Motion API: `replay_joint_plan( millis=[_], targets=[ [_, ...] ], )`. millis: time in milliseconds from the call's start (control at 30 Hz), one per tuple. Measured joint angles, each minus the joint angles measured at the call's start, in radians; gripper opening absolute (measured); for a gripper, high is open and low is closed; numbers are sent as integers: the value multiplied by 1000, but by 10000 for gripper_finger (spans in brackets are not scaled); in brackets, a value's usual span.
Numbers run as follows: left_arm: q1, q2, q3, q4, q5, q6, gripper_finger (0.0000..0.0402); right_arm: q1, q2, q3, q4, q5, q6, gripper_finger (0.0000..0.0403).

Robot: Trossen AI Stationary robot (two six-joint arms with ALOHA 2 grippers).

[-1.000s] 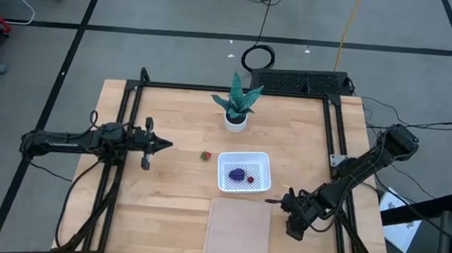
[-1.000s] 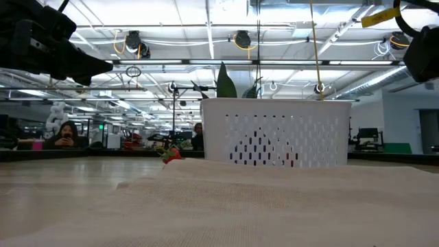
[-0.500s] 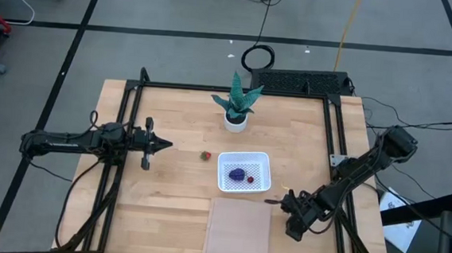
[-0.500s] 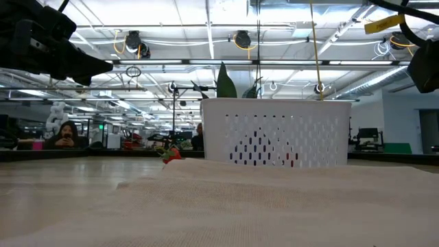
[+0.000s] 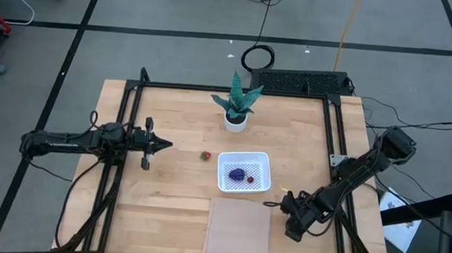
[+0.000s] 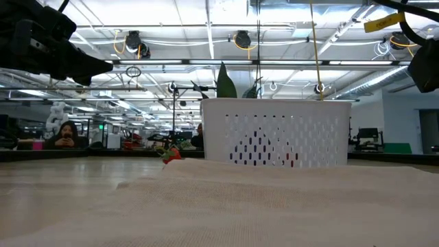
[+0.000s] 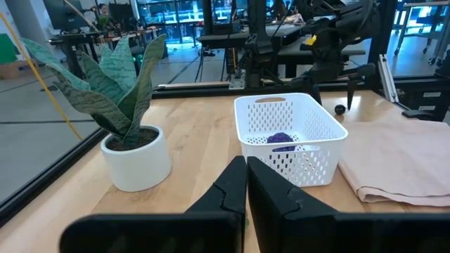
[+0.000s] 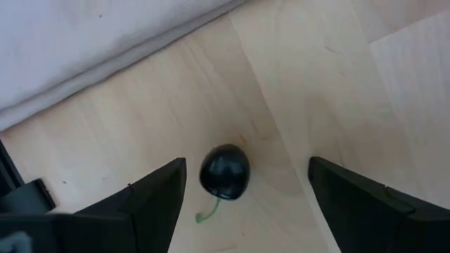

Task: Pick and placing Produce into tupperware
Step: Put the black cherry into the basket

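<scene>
The white tupperware [image 5: 244, 172] sits mid-table and holds the purple grape cluster [image 5: 238, 175] and a small dark red fruit [image 5: 250, 178]. The red-and-green strawberry piece [image 5: 205, 155] lies on the wood to its left. My right gripper [image 8: 246, 166] is open and low over the table, right of the tupperware's near right corner. Its fingers stand on either side of the blackish round fruit [image 8: 225, 171] without touching it; the fruit rests on the wood. My left gripper [image 7: 246, 184] is shut and hovers over the table's left half, pointing toward the tupperware [image 7: 292, 137].
A folded tan cloth [image 5: 238, 231] lies near the table's near edge, just beside the blackish fruit, its edge [image 8: 105, 42] close to my right gripper. A green plant in a white pot [image 5: 236, 107] stands beyond the tupperware. Black frame rails [image 5: 123, 175] run along the table's sides.
My right arm's elbow has shifted slightly toward the table's near edge, while its gripper has come down a little to the blackish fruit. The fruits and the tupperware have not moved.
</scene>
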Motion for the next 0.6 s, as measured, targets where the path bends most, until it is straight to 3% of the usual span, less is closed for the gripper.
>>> replay_joint_plan(
  millis=[367,600],
  targets=[
    [0,0,0,-8,0,0,17,0,13,-1,-24,18,-38,257],
    [0,0,0,-9,0,0,17,0,14,-2,-37,23,-45,190]
  ],
)
